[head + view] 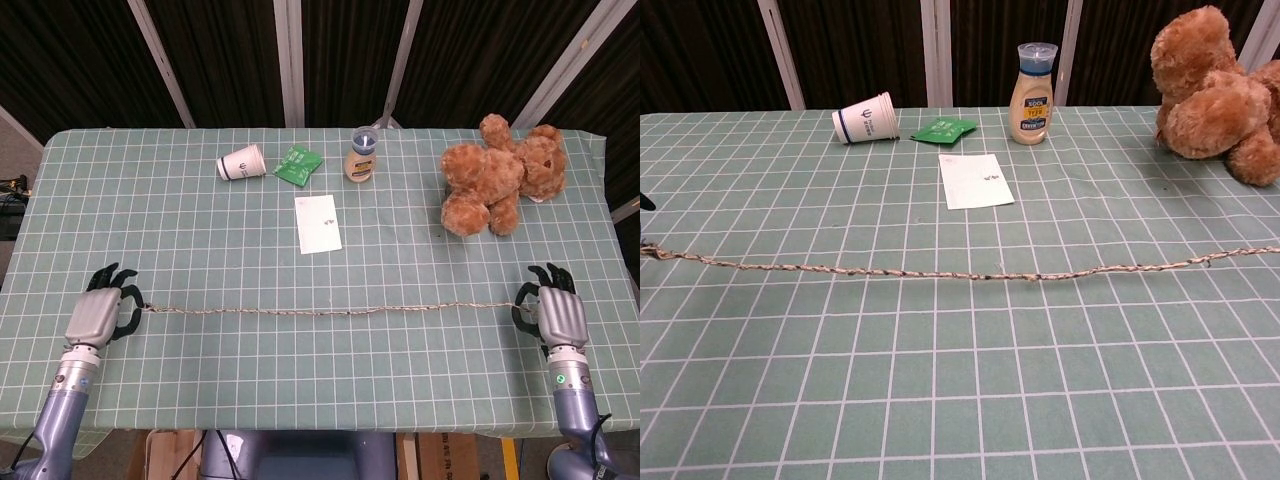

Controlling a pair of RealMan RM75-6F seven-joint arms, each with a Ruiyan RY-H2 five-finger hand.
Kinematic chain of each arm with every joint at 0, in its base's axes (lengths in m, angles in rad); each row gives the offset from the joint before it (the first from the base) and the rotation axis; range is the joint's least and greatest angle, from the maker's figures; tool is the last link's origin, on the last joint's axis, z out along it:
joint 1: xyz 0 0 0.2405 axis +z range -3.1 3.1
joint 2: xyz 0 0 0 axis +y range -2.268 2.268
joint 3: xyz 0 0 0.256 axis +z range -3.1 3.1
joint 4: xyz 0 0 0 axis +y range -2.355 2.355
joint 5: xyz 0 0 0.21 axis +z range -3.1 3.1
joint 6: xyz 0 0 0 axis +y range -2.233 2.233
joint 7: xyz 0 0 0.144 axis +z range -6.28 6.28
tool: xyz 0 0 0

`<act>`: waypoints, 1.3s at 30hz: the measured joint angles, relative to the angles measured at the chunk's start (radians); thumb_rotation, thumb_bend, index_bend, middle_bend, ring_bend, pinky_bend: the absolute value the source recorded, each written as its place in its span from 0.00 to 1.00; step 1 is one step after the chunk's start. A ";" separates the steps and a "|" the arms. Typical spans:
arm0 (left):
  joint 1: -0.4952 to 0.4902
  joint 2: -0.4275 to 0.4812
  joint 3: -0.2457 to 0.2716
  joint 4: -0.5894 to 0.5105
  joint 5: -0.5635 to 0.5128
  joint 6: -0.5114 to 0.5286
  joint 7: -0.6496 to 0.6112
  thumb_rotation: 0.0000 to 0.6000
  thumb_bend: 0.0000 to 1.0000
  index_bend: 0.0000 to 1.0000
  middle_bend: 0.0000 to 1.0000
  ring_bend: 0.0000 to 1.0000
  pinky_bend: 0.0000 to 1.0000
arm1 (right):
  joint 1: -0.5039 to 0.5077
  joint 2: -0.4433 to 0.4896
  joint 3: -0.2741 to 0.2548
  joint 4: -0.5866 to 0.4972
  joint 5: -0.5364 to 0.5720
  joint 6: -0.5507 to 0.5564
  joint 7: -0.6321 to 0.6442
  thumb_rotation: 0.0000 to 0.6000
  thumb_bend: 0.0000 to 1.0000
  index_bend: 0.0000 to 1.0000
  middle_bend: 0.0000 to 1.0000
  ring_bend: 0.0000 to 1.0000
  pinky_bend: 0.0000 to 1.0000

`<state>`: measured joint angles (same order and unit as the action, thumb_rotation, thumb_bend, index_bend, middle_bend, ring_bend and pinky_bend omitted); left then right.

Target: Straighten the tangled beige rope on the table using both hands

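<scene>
Rope (330, 311) was stretched in one nearly straight line across the near part of the table (200, 380), running from the left hand (103, 314) at one end to the right hand (556, 312) at the other. Only slight waviness showed along its length in the chest view, where the beige strand (940, 272) spanned almost the whole frame and hung just above the green checked cloth.

Left hand sat palm down near the left table edge, dark fingers curled in around the rope end; it gripped the rope there. Right hand sat palm down near the right edge, fingers likewise curled over the other rope end, holding it. Chest view showed neither hand clearly.

Other items stood well apart from the rope, toward the far side: paper cup (240, 162) on its side, green packet (297, 165) just beside it, bottle (362, 155) upright with a pale blue cap, white card (318, 223) flat on the cloth between the bottle row and the rope, and brown teddy bear (500, 182) lying at the far right.
</scene>
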<state>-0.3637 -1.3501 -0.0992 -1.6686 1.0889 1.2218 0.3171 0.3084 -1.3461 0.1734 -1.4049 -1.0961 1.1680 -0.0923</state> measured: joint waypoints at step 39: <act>0.169 0.170 0.075 -0.071 0.322 0.240 -0.235 1.00 0.14 0.06 0.00 0.00 0.00 | -0.126 0.143 -0.042 -0.202 -0.248 0.269 0.054 1.00 0.36 0.00 0.00 0.00 0.00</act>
<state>-0.1945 -1.1803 -0.0243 -1.7400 1.4109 1.4617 0.0825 0.1825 -1.2034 0.1315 -1.6071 -1.3443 1.4374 -0.0385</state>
